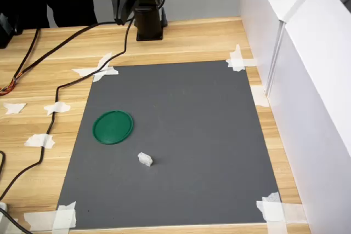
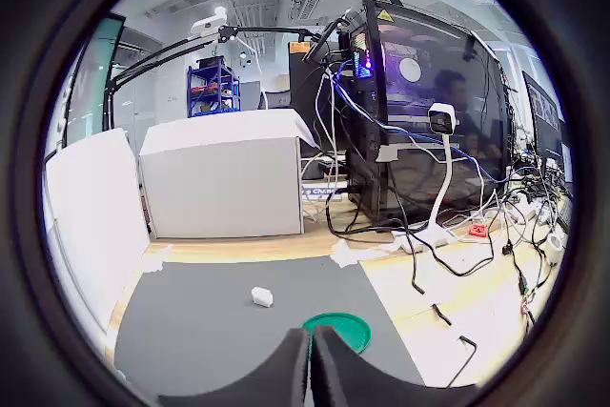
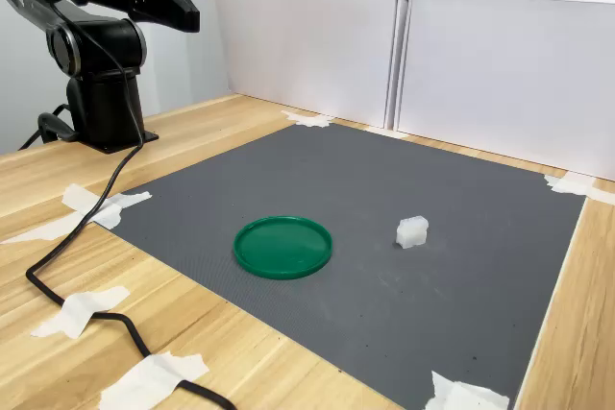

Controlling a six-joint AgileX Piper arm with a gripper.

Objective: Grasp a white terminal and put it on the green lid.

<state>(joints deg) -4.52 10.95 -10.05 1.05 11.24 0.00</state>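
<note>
The terminal (image 1: 145, 159) sits on the grey mat (image 1: 197, 135), near the lid (image 1: 113, 127) but apart from it, lying to the lid's right and nearer the camera in the first exterior view. In the second exterior view the terminal (image 3: 412, 231) is to the lid's (image 3: 283, 246) right with a clear strip of mat between them.

The gripper (image 2: 310, 369) is folded back over the arm's base, well away from the lid and above the wood table (image 1: 203, 39); in the wrist view its two fingers (image 2: 286, 369) meet with no gap and nothing between them.

The terminal looks like a tiny, rigid plastic block: very light, hard and probably slick, so it could skid or pop out of a pinch. Its outline is irregular, so the best hold is likely across its two flattest opposing sides, low and centred.
</note>
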